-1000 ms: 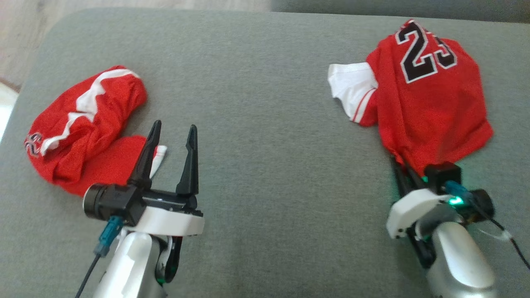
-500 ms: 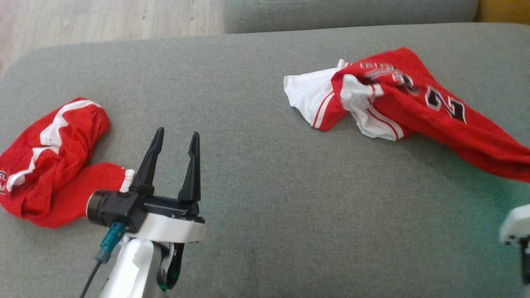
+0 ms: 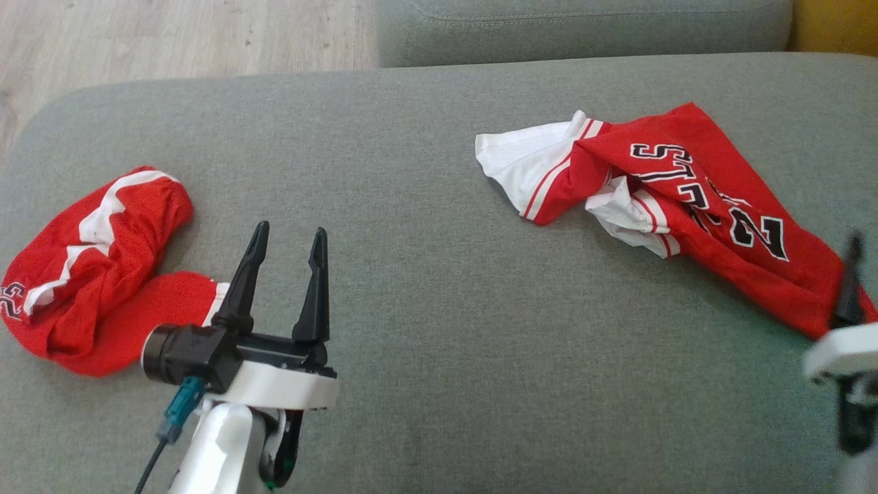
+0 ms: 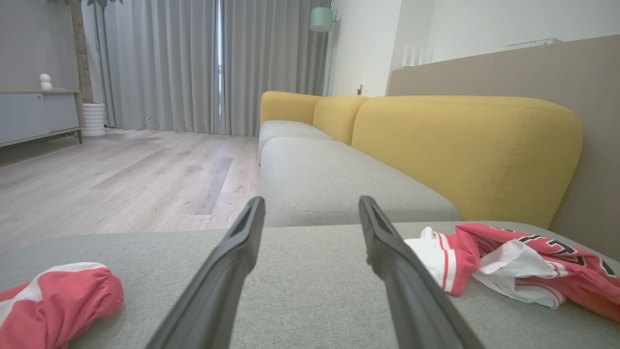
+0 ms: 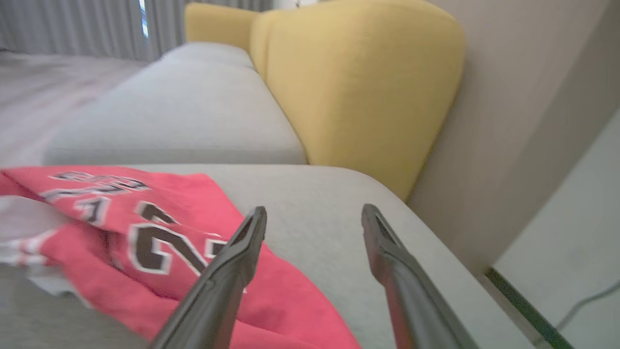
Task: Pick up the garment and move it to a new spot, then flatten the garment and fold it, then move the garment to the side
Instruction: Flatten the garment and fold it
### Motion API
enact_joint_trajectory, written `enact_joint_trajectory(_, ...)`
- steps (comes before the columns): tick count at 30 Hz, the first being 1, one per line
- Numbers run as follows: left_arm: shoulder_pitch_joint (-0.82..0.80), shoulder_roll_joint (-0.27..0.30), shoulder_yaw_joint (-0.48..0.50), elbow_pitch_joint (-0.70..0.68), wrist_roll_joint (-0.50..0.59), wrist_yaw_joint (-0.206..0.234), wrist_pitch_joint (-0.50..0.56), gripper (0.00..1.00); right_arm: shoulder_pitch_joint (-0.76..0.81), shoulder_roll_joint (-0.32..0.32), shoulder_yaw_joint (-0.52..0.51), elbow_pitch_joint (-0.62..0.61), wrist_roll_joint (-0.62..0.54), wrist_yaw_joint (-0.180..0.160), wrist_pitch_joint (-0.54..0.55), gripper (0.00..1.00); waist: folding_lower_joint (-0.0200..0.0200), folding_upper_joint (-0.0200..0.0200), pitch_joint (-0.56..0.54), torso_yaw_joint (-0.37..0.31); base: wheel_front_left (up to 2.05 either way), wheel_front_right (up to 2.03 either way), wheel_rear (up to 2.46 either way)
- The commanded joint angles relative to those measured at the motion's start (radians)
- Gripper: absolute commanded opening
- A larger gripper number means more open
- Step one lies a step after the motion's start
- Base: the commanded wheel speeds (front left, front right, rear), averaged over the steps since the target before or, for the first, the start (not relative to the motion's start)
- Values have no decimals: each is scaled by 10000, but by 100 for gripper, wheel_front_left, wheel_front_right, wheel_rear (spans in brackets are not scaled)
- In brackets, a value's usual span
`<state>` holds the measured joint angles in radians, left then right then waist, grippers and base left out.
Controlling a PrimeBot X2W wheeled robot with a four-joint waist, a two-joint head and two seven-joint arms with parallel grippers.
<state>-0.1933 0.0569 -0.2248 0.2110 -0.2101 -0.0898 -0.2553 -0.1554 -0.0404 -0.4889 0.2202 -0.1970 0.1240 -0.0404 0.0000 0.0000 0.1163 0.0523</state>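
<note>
I see a wide grey sofa seat running across the head view, with pale wood floor past its far left corner. In the left wrist view a yellow sofa back rises behind the seat's far right side.

The garment, a red jersey with white sleeves and black numbers edged in white, lies crumpled on the right half of the seat. It stretches on a slant from a white sleeve near the far middle down to the right edge.

A second red garment with white stripes is bunched at the left edge, well apart from the jersey.

My left gripper sits over the near left part of the seat, just beside that second garment. Its fingers are spread wide and hold nothing.

My right gripper is at the right edge, by the jersey's lower end. Its fingers are also spread wide with nothing between them. In its wrist view one finger crosses in front of the red cloth, but I cannot tell whether it touches.
</note>
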Motion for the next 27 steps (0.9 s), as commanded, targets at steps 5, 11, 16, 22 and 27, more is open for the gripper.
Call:
enact_joint_trajectory(5, -181, 19, 454, -348, 152, -131, -64, 100, 54, -98, 2700, -898, 1651, 67, -1003, 100, 0, 0, -20, 118, 0, 0, 0)
enact_joint_trajectory(11, -138, -7, 505, -448, 181, -188, -64, 100, 662, -98, 4959, -1170, 2321, 67, -1533, 100, 0, 0, -51, 231, 0, 0, 0)
enact_joint_trajectory(16, 12, -14, 647, -481, 289, -208, -65, 100, 1009, -98, 5650, -1027, 2059, 67, -1895, 100, 0, 0, -69, 316, 0, 0, 0)
enact_joint_trajectory(22, 184, -31, 552, -271, 343, -240, -65, 100, 888, -98, 5685, -663, 2145, 67, -2074, 100, 0, 0, -42, 435, 0, 0, 0)
enact_joint_trajectory(27, 126, -47, 313, -140, 329, -262, -65, 100, 486, -98, 5417, -339, 1835, 67, -2000, 100, 0, 0, 80, 649, 0, 0, 0)
